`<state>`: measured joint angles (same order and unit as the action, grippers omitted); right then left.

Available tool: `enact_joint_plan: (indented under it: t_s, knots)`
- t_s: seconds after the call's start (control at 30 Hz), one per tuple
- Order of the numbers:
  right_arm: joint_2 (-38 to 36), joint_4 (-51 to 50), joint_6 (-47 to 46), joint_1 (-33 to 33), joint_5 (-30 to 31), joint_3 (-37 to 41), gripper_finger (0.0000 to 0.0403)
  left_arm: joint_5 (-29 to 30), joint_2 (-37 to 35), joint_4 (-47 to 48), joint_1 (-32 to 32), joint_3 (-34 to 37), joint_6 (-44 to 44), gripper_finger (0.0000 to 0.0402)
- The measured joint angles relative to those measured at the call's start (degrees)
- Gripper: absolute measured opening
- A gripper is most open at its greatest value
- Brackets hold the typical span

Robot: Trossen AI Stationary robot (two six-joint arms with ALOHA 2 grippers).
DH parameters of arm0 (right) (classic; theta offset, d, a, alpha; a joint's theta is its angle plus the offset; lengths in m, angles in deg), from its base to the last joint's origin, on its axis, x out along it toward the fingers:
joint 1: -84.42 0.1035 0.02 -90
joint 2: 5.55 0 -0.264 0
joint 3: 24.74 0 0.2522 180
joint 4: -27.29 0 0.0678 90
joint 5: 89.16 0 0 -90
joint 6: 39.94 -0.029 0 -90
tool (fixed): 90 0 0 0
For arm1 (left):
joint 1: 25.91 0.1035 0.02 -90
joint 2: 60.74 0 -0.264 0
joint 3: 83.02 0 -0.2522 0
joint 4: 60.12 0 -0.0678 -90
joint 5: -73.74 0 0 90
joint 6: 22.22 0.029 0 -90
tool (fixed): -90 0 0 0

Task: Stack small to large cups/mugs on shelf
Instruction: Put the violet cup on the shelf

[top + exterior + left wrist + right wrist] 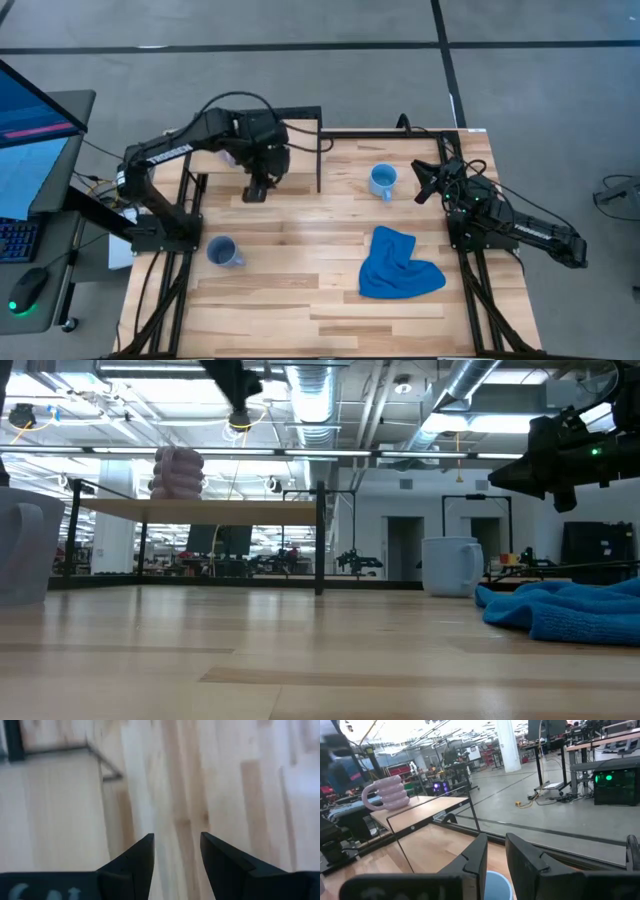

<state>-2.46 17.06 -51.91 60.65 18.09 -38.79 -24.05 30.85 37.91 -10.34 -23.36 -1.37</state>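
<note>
Purple mug (177,472) on shelf (200,510) at 11 o'clock; light blue mug (382,181) at 1, grey-blue mug (222,252) at 8 on counter (300,290). Left gripper (256,190) by shelf edge, jaws released, empty. Right gripper (424,183) beside light blue mug, jaws slightly parted, empty.

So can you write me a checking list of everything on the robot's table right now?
Surface: slatted wooden tabletop, nothing spilled that shows.
Job's things: pale purple mug already on the shelf; grey-blue mug on the tabletop near the left arm's base; light blue mug on the tabletop in front of the right arm.
Clutter: crumpled blue cloth on the tabletop.
End effectors: left end effector open and empty, over the tabletop beside the shelf; right end effector empty, fingers slightly apart, just to the right of the light blue mug.
Cables: black cables at the table's left side.
Surroundings: monitor, keyboard, mouse at left.
</note>
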Motion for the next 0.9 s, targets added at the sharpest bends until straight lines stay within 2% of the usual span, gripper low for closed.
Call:
enact_joint_plan:
  t_s: [0.2, 0.47, 0.53, 0.6, 0.8, 0.9]
  knots:
    - [0.02, -0.05, -0.02, 0.14, -0.34, 0.00, 0.0093, 0.97, -6.05, -5.22, -4.49, 0.00, -4.92, 0.0151]
    - [0.02, -0.22, -0.03, 2.16, -0.73, 0.00, 0.0093, 9.36, -13.70, -9.79, -12.43, 0.01, -8.26, 0.0151]
    - [0.02, -0.22, -0.03, 2.78, -0.72, 0.00, 0.0093, 12.48, -15.90, -11.37, -14.18, 1.86, -9.24, 0.0151]
    - [0.02, -0.17, -0.03, 3.22, -0.72, 0.00, 0.0093, 14.55, -19.69, -15.43, -15.43, 7.20, -10.10, 0.0151]
    - [0.02, -0.01, -0.04, 3.28, -0.72, 0.00, 0.0093, 14.98, -35.38, -31.76, -16.23, 30.90, -12.80, 0.0151]
    - [0.02, 0.16, -0.04, 3.28, -0.74, -0.15, 0.0093, 15.01, -43.26, -38.18, -16.29, 40.16, -13.48, 0.0151]
